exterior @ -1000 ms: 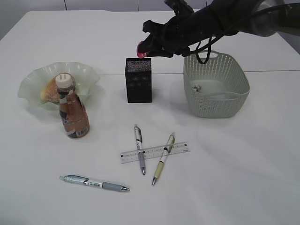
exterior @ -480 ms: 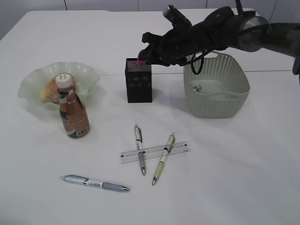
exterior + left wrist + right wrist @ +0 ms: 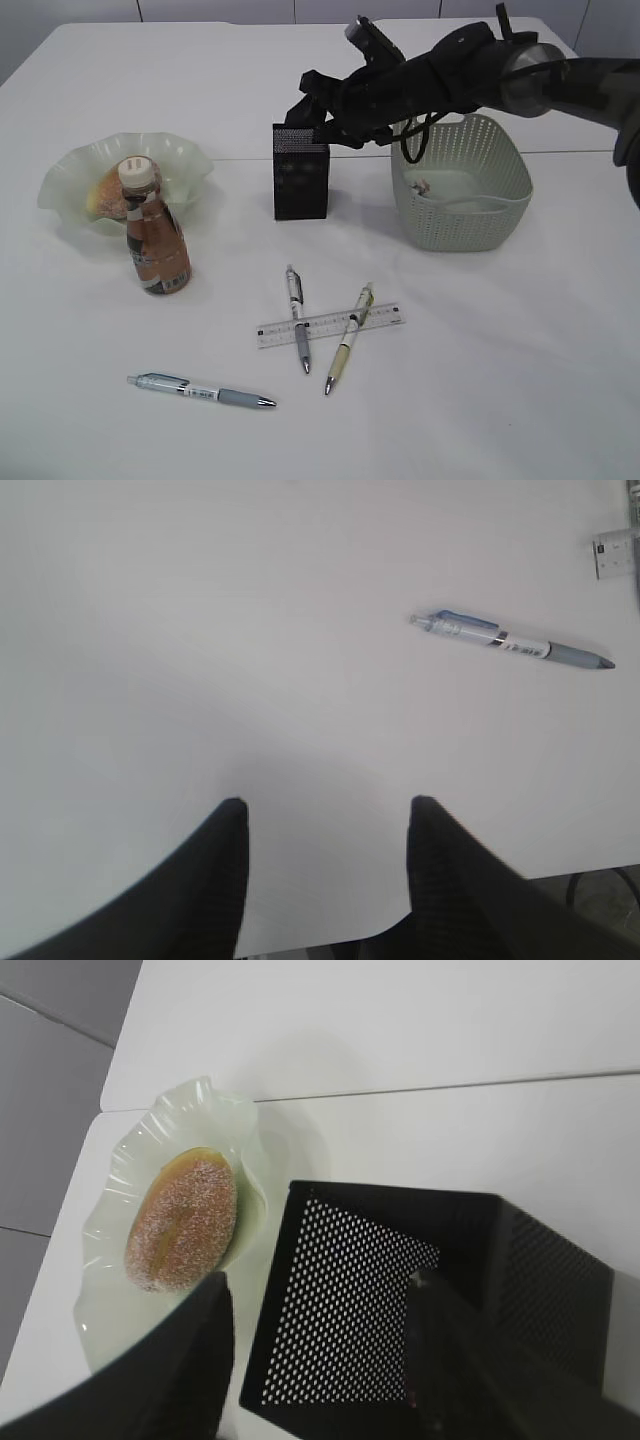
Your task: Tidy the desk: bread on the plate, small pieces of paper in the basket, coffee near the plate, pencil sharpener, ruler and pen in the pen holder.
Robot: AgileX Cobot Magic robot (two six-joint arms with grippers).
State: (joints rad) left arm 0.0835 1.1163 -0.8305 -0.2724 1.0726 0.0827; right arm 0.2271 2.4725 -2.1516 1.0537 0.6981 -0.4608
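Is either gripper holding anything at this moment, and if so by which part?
Nothing is held. The right gripper hangs with jaws apart over the black square mesh pen holder; the left gripper stands open above the bare white desk.

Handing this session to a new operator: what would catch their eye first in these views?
First the dark right gripper poised with jaws apart over the black mesh pen holder at mid-desk. Next, the bread already in the wavy green plate at far left, with the coffee standing in front. Lastly, three pens and a ruler lying loose on the near side of the desk.
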